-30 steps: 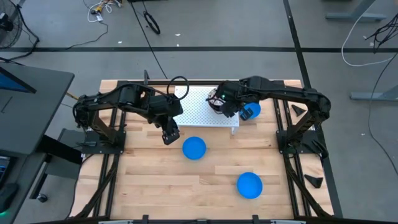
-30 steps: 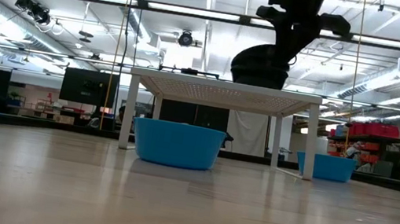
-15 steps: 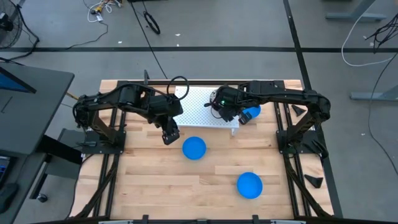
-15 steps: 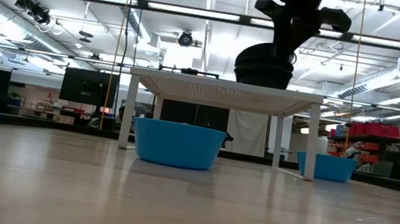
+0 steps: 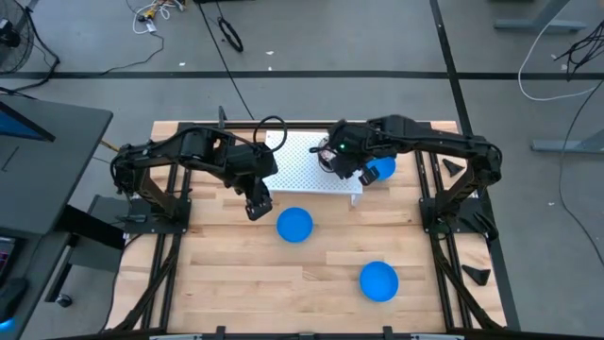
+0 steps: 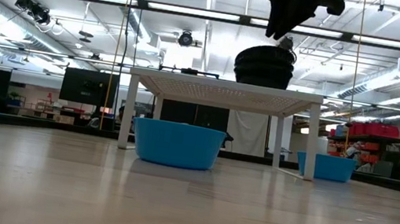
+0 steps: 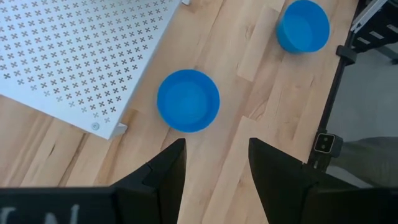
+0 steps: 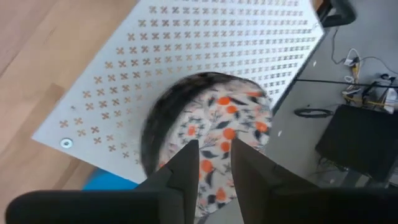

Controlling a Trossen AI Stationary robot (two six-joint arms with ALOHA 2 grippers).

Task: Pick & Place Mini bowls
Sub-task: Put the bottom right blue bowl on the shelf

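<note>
Floral mini bowls (image 8: 211, 134): white with red-and-dark flowers, stacked on the white perforated rack (image 5: 307, 162) near its right end; count in the stack hard to tell, perhaps three. Blue mini bowl (image 5: 380, 169) on the wooden table (image 5: 217, 283) just right of the rack, partly hidden. Second blue bowl (image 5: 294, 225) in front of the rack, plain bright blue, empty. Third blue bowl (image 5: 378, 280) well apart, toward the front right, empty too.

Right gripper (image 6: 285, 31) just above the floral stack, fingers (image 8: 186, 171) narrowly parted, gripping nothing. Left gripper (image 5: 257, 202) over bare wood left of the second blue bowl, fingers (image 7: 165, 171) spread, empty.

Beyond the table: grey floor, cables, ceiling lights, shelving.
</note>
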